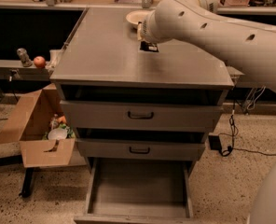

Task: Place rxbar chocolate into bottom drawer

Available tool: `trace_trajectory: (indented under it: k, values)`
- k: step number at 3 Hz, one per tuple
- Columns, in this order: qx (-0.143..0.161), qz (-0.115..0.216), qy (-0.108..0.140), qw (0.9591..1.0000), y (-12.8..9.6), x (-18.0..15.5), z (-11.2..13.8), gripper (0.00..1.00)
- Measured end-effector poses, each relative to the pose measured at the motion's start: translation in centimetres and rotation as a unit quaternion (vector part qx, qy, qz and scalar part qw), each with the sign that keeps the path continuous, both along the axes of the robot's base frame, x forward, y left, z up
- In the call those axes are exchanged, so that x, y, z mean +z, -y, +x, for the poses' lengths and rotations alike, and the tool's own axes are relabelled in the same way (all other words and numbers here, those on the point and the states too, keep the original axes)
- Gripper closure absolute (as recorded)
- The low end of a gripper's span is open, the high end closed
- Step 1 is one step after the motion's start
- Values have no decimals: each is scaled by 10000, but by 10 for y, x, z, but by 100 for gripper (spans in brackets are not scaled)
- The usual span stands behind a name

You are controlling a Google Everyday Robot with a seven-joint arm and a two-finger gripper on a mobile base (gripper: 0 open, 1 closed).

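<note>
The bottom drawer (138,190) stands pulled out nearest, its grey floor open between low sides. Toward the far edge of the tabletop (105,55), the rxbar chocolate (150,47) is beneath the gripper (145,40). I cannot tell the gripper's hold. A bowl (133,17) lies just beyond.

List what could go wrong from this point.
The tool is at the dark-wrapped flat snack bar toward the far edge of the grey cabinet top, close to the cream bowl; it might nudge the bowl. The open grey bottom drawer lies low beneath two upper drawers, so the arm could clip them or drop the bar outside.
</note>
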State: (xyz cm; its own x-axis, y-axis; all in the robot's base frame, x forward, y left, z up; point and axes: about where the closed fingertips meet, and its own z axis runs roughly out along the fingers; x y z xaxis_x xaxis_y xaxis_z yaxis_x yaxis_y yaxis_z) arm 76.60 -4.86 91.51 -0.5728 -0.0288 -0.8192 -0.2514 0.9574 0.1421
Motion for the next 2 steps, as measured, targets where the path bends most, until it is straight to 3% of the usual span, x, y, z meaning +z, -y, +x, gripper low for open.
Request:
trace_trajectory:
  k: [1,2]
  values:
    - [373,43,46,9993,-8,0,-12,100]
    - [954,637,-262,9931,-9,-12,-44,100]
